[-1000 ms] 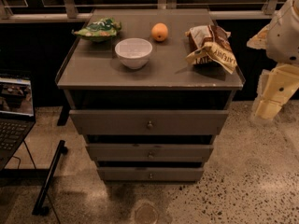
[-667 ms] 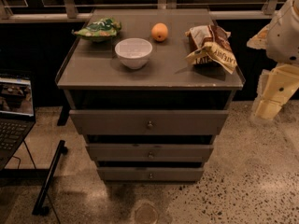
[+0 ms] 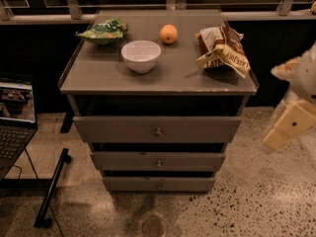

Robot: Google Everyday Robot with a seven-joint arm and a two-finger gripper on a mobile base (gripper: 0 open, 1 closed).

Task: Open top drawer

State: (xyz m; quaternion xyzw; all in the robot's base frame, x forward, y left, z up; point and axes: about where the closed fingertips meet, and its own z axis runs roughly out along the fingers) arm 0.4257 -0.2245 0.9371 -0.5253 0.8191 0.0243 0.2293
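Only the arm has moved: the gripper (image 3: 290,126), out at the 3 o'clock edge of the view, sits lower than it did a second ago and is smeared by motion, while everything else matches the earlier pictures. It is fully open. It hangs over the floor, well apart from the desk (image 3: 98,75), well above the height of the top drawer (image 3: 113,129). That drawer is the widest front, just under the desk top at the middle of the view, and its knob (image 3: 158,131) is at its centre and untouched. The bowl (image 3: 140,55), orange (image 3: 168,33) and chip bag (image 3: 224,51) are undisturbed above. I read the drop as the start of an approach. The pull itself is not begun, and the gripper must yet swing toward 9 o'clock to meet the knob.
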